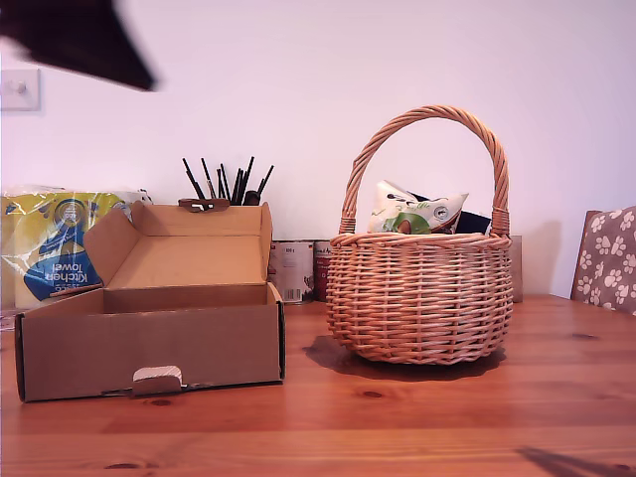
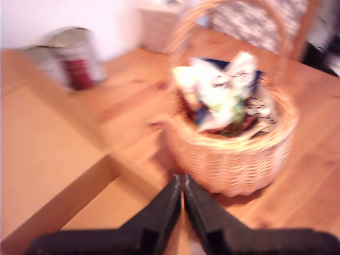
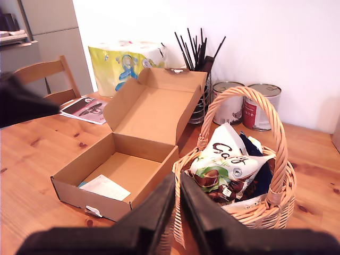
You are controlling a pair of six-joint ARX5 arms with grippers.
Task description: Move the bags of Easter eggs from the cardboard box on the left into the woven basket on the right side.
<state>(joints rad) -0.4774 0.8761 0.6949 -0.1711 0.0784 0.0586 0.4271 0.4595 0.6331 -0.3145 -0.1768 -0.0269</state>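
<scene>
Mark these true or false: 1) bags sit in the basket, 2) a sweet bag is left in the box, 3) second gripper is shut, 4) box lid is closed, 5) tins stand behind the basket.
1. True: the white and green bag and a dark blue bag sit in the woven basket.
2. False: the cardboard box holds only a paper slip.
3. True: my second gripper has its jaws together, holding nothing.
4. False: the lid flap stands open.
5. True: two tins stand by the wall.

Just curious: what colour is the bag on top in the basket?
White and green bag, clearest in the second wrist view.
</scene>
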